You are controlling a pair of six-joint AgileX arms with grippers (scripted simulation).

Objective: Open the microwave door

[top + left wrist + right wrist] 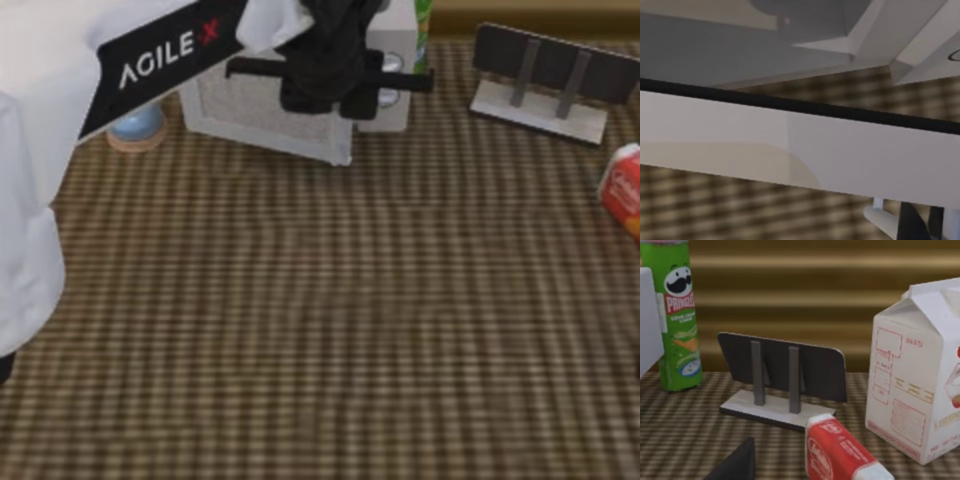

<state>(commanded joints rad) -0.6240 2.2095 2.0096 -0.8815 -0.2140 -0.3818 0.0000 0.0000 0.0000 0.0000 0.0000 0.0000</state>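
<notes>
One arm works: the left arm (120,60) reaches across the table (320,330) to the microwave (300,110) at the top view's far edge. Its door (270,115) looks swung slightly out at the right edge; hard to be sure. Left claw (330,75) sits over the door's top; whether its fingers are apart or together, cannot tell. Risks: claw slips off the door edge; arm snags the knob (388,98). Right claw partly in view.

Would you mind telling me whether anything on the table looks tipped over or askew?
Yes: the red and white tube lies on its side beside the upright milk carton. The microwave door also stands angled away from the microwave, where the left gripper works.
</notes>
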